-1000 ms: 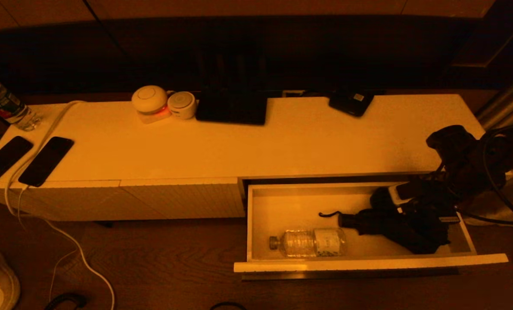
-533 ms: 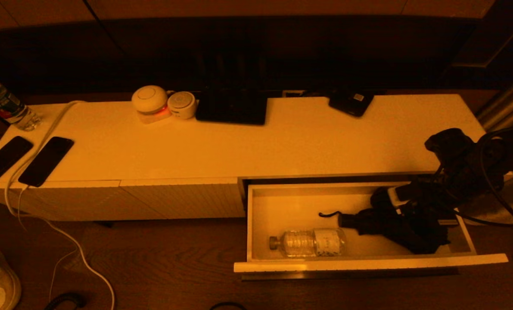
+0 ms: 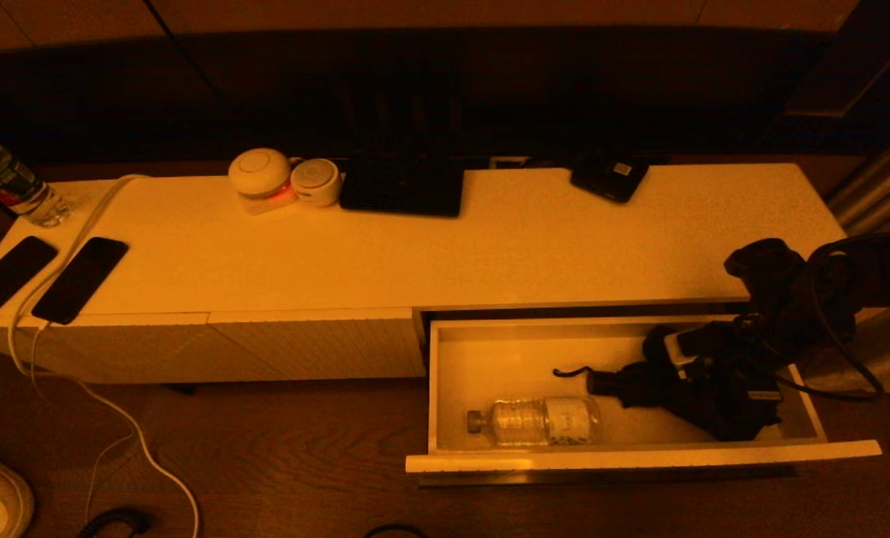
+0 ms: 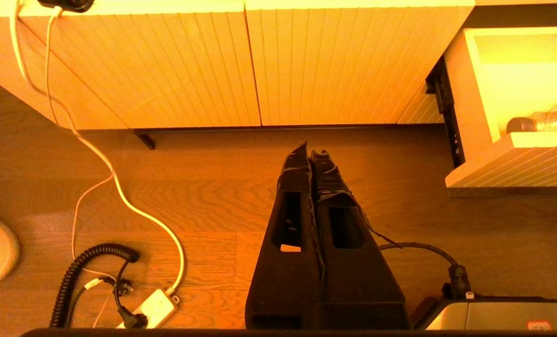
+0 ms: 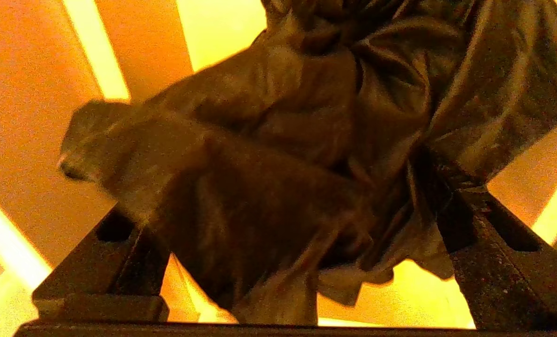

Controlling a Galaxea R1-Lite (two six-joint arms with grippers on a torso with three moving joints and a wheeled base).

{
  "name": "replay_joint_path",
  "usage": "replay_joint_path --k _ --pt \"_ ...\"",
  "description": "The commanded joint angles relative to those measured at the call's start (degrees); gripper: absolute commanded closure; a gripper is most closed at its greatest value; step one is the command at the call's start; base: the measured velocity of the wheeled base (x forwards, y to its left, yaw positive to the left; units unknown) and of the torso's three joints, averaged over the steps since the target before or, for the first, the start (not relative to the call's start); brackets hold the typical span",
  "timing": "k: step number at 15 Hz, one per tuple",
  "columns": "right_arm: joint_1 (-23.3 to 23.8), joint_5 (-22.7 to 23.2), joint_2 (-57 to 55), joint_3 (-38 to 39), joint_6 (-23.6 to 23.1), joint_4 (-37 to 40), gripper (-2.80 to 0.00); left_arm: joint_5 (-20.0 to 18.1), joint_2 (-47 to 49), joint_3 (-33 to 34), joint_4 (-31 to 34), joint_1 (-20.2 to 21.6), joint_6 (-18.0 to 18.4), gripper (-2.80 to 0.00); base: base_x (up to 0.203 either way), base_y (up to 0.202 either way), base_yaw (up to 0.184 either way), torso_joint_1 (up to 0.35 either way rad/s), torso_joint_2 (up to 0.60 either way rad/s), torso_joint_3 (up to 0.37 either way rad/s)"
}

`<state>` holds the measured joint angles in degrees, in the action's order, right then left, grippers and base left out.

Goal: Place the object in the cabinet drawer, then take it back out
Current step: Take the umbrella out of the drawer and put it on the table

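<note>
The cabinet drawer [image 3: 639, 456] stands pulled out at the right of the white cabinet, its pale inside showing. A black folded umbrella [image 3: 657, 390] lies in its right half, handle end pointing left. My right gripper [image 3: 721, 373] is down in the drawer over the umbrella's bunched end. In the right wrist view its fingers [image 5: 96, 262] stand wide apart, open, with the umbrella's fabric [image 5: 283, 140] filling the gap between them. My left gripper [image 4: 308, 152] hangs shut and empty over the wooden floor in front of the cabinet, out of the head view.
A clear water bottle [image 3: 538, 421] lies in the drawer's front left. On the cabinet top [image 3: 489, 254] sit two phones [image 3: 78, 278], a standing bottle [image 3: 7, 183], two round devices [image 3: 259, 173] and dark gadgets [image 3: 401, 187]. White cables [image 4: 119, 187] trail on the floor.
My right arm has come down and a little to the left, deeper into the drawer over the umbrella. The umbrella and the bottle have not moved.
</note>
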<state>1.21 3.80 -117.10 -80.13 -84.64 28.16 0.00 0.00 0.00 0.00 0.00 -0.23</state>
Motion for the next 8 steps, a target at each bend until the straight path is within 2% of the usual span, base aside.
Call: replay_joint_path --k 1,8 --pt "0.4 0.1 -1.1 0.1 -0.5 0.0 -2.80 0.0 0.0 0.0 0.0 0.0 0.0 0.00 0.000 0.000 0.000 0.000 0.00 0.000" --pt "1.1 0.2 -2.3 1.6 -0.5 -1.3 -2.80 0.0 0.0 0.0 0.0 0.0 0.0 0.00 0.000 0.000 0.000 0.000 0.00 0.000"
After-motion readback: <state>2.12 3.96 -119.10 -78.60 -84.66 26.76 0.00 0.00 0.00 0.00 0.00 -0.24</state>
